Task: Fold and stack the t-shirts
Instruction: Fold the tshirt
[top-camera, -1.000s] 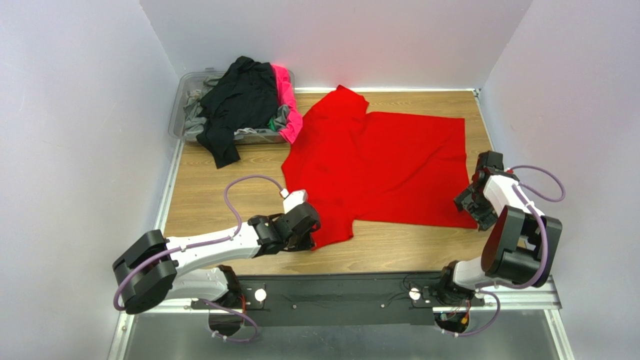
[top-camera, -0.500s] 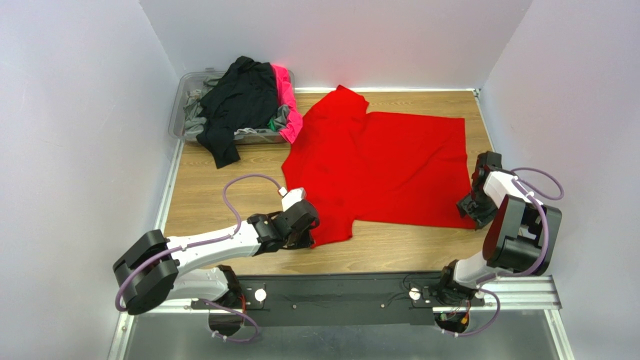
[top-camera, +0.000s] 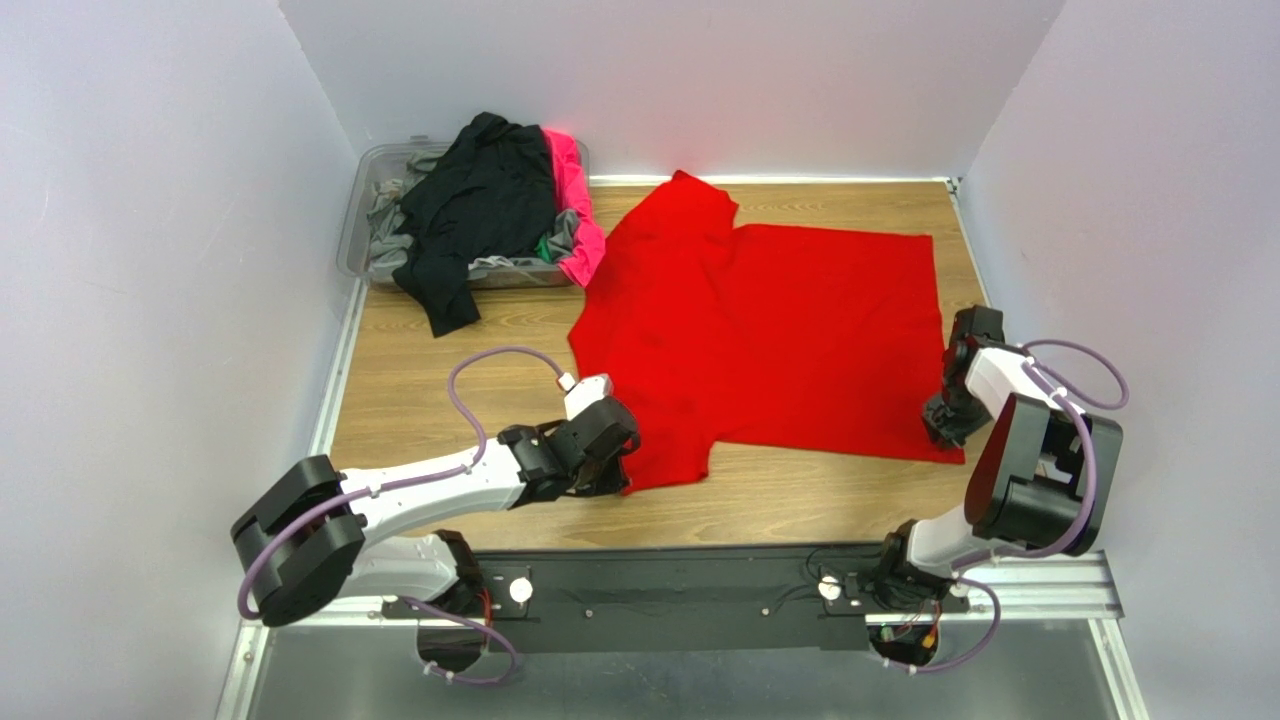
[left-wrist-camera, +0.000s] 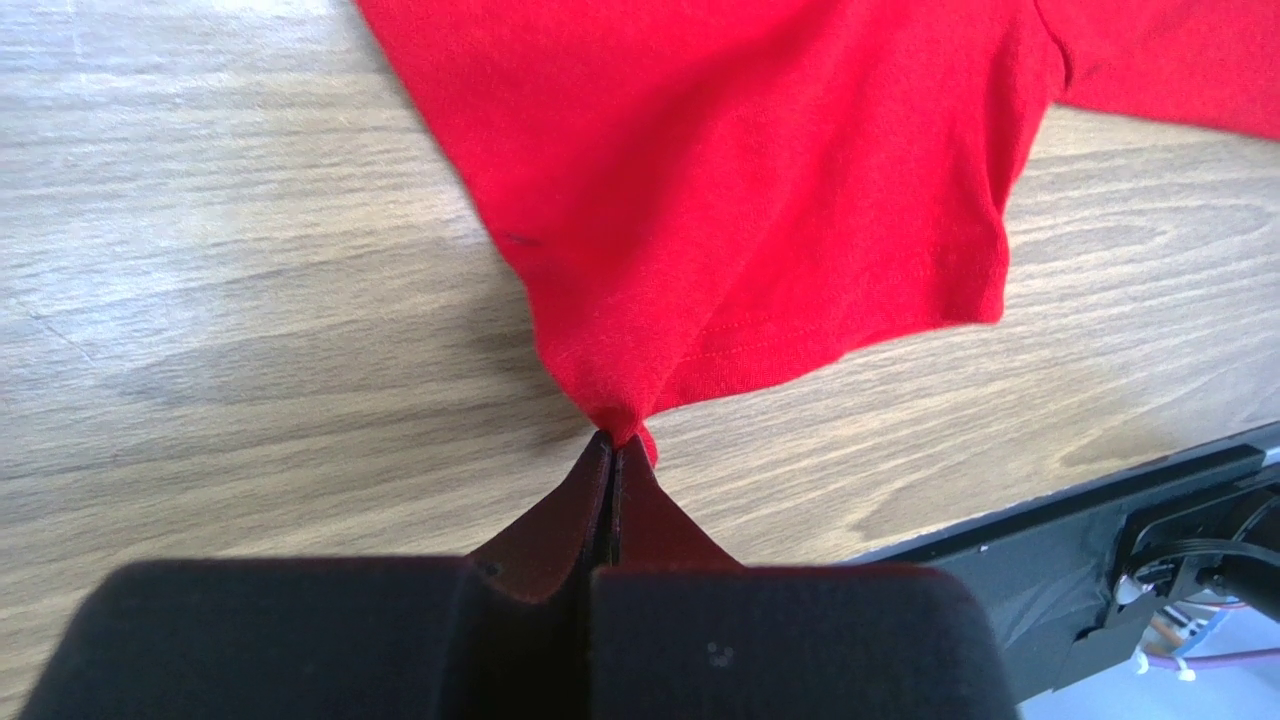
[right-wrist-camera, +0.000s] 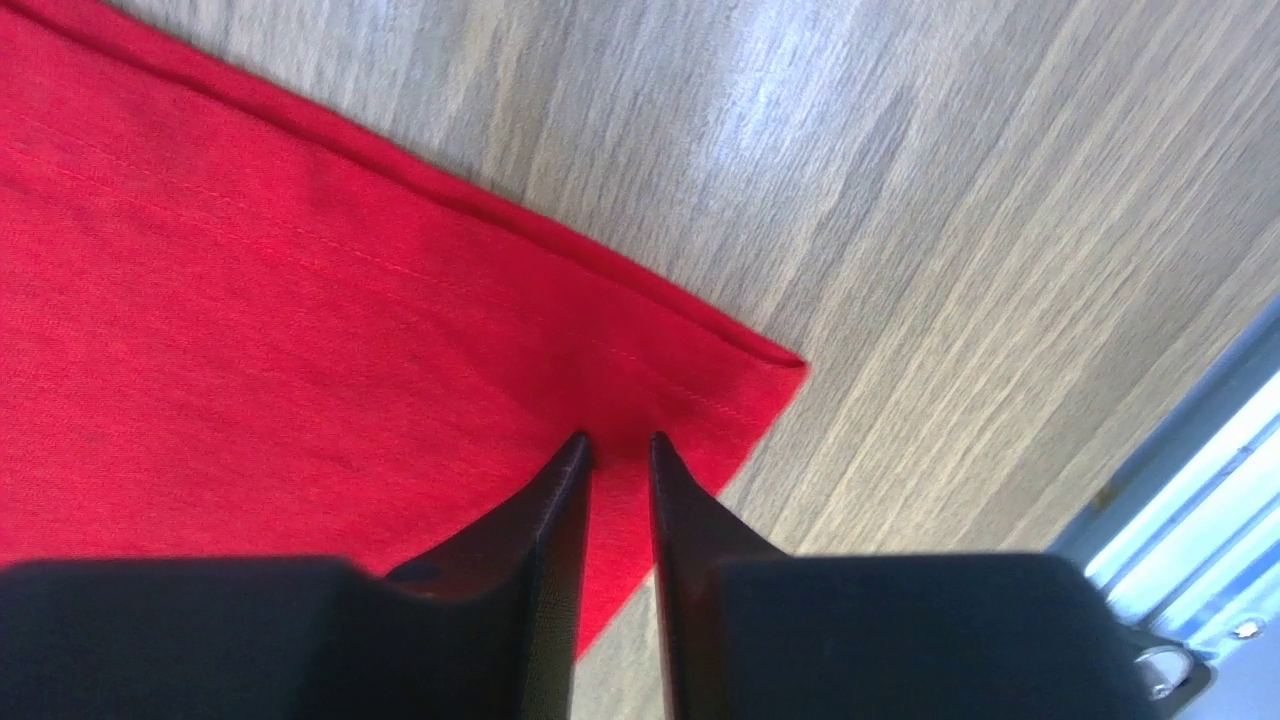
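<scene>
Light wooden tabletop (top-camera: 451, 375): a bright red cloth t-shirt (top-camera: 766, 338) lies spread. The left gripper (left-wrist-camera: 613, 443) clamps its seven-o'clock sleeve edge. The right gripper (right-wrist-camera: 616, 440), jaws narrowly parted, touches its four-o'clock corner.

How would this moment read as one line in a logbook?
left end effector: shut on red shirt sleeve | right end effector: slightly open, tips on hem corner | fold: not begun
</scene>
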